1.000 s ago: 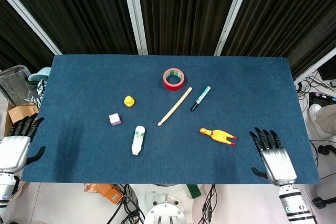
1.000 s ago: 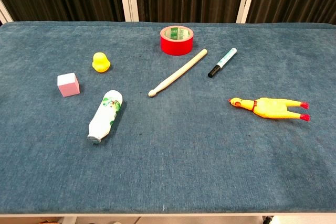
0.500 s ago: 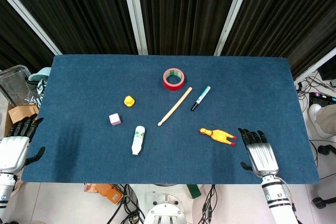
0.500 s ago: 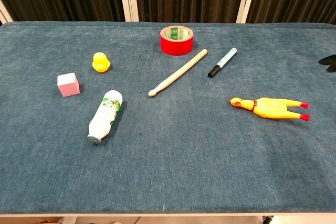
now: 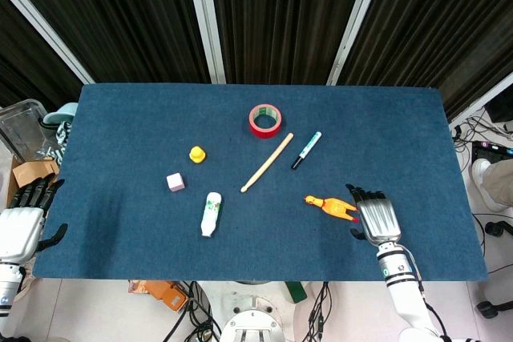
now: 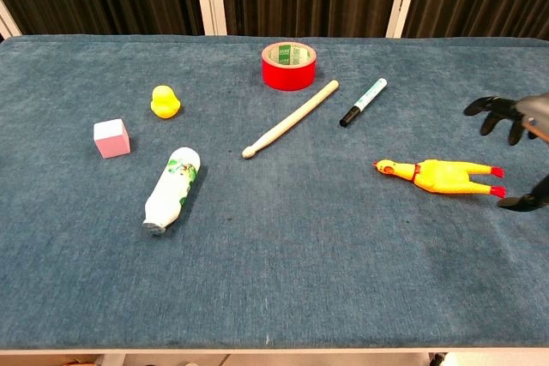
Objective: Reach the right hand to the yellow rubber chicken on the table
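The yellow rubber chicken (image 5: 330, 207) (image 6: 439, 176) lies flat on the blue table, head to the left and red feet to the right. My right hand (image 5: 374, 219) (image 6: 516, 126) hovers just right of its feet, fingers apart and empty; the chest view shows only its fingertips and thumb at the frame's right edge. My left hand (image 5: 22, 223) rests off the table's left front corner, fingers spread and empty; the chest view does not show it.
A red tape roll (image 5: 264, 120), a wooden stick (image 5: 267, 162), a marker (image 5: 305, 150), a small yellow duck (image 5: 196, 154), a pink cube (image 5: 175, 182) and a white bottle (image 5: 211, 213) lie across the table's middle and left.
My right hand has moved left and forward over the table, from near the front right edge to beside the chicken's feet. The left hand has barely shifted.
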{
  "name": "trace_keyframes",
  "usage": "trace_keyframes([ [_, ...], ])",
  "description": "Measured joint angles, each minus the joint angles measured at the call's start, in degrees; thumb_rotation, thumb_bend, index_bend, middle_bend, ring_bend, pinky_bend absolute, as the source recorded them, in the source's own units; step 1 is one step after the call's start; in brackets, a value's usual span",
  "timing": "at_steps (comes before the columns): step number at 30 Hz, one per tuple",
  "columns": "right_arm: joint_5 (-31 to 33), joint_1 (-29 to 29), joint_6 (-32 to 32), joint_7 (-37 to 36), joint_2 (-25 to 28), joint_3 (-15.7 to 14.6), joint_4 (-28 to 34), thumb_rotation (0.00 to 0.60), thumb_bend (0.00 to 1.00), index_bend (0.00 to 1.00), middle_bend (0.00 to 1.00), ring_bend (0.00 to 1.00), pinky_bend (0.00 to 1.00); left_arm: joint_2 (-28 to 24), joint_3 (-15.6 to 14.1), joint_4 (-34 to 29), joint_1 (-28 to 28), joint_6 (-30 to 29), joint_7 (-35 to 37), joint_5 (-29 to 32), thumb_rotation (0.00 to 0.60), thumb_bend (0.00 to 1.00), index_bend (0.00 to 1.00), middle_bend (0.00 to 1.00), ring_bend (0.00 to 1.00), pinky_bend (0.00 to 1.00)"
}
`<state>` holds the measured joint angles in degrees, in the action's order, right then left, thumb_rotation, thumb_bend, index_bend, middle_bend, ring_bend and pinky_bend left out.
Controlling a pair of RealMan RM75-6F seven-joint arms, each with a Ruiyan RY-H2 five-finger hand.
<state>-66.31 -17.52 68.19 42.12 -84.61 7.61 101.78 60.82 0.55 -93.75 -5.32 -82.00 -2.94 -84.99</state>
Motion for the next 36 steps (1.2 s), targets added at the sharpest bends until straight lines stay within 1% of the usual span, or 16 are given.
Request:
trace_keyframes([
  [4,0.7,-1.0,-0.2,0.0,-1.0,-0.3,-0.9,0.600,0.25,0.22,0.34,0.43,0.37,0.0,0.0,0.1,0.0,0.1,0.0,-0.1,0.600,0.29,0.10,0.00,0.01,0.10],
  [8,0.9,-1.9,-0.1,-0.3,-1.9,-0.4,-1.8,0.600,0.25,0.28,0.36,0.49,0.44,0.0,0.0,0.1,-0.1,0.2,0.0,-0.1,0.600,0.29,0.10,0.00,0.01,0.10],
  [11,1.2,-2.7,-0.3,-0.3,-2.6,-0.4,-2.6,0.600,0.25,0.31,0.38,0.52,0.46,0.0,0.0,0.1,-0.1,0.2,0.0,0.0,0.600,0.29,0.10,0.00,0.01,0.10],
  [15,1.5,-3.5,-0.3,-0.6,-3.5,-0.4,-4.0,0.600,0.25,0.34,0.38,0.51,0.48,0.0,0.0,0.1,-0.1,0.3,-0.1,0.1,0.600,0.29,0.10,0.00,0.01,0.10],
  [17,1.6,-3.8,-0.4,-1.0,-4.0,-0.4,-4.7,0.600,0.25,0.35,0.38,0.48,0.52,0.0,0.0,0.1,-0.1,0.3,-0.1,0.1,0.600,0.29,0.10,0.00,0.01,0.10],
  [19,1.8,-4.3,-0.7,-1.4,-4.6,-0.4,-5.6,0.600,0.25,0.36,0.38,0.47,0.55,0.0,0.0,0.1,-0.1,0.3,-0.1,0.1,0.600,0.29,0.10,0.00,0.01,0.10],
  [26,2.2,-5.5,-1.3,-2.9,-6.3,-0.4,-8.4,0.600,0.26,0.45,0.40,0.51,0.56,-0.1,0.0,0.0,-0.1,0.6,-0.1,0.4,0.600,0.29,0.10,0.00,0.01,0.10],
  [31,2.1,-6.4,-1.5,-3.8,-7.7,-0.5,-10.6,0.600,0.26,0.48,0.42,0.51,0.56,-0.2,0.0,-0.1,-0.2,0.7,-0.1,0.4,0.600,0.29,0.10,0.00,0.01,0.10],
  [36,2.3,-7.4,-2.6,-4.6,-8.4,-0.8,-11.4,0.600,0.32,0.51,0.45,0.55,0.59,-0.2,0.0,-0.1,-0.2,0.8,0.1,0.5,0.600,0.29,0.10,0.00,0.01,0.10],
])
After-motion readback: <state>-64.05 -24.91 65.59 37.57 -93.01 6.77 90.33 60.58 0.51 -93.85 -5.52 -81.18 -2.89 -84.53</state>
